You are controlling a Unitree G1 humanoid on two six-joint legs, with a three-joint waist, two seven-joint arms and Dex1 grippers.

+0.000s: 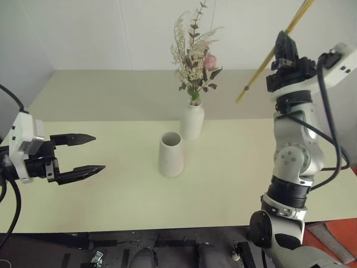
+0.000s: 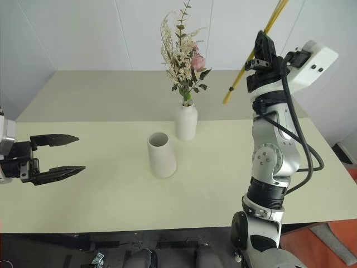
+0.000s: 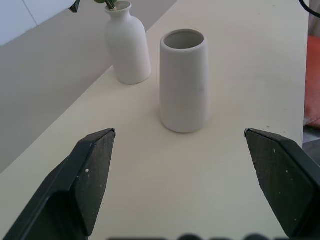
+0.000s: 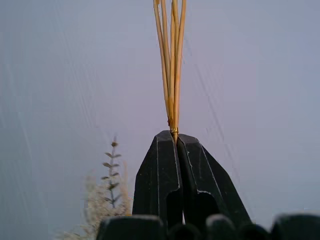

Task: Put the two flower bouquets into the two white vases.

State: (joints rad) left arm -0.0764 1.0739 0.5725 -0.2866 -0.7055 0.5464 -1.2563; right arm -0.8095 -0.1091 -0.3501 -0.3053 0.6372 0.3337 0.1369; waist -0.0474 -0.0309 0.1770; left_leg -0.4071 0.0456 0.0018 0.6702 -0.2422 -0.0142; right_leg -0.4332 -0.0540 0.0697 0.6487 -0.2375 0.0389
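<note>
1. the yellow straw-stemmed bunch (image 1: 268, 61) is pinched between the closed fingers of the right gripper (image 4: 176, 137), raised above the table (image 1: 111, 184).
2. the left gripper (image 1: 83, 152) is held wide apart, nothing in it.
3. the bushy bunch (image 1: 195, 56) is seated in the bottle-shaped vase (image 1: 192, 120), just beside the cone vase (image 1: 170, 154).

table (image 1: 111, 184): pale cream | wall (image 1: 111, 28): white panels | floor (image 1: 334, 234): red
</note>
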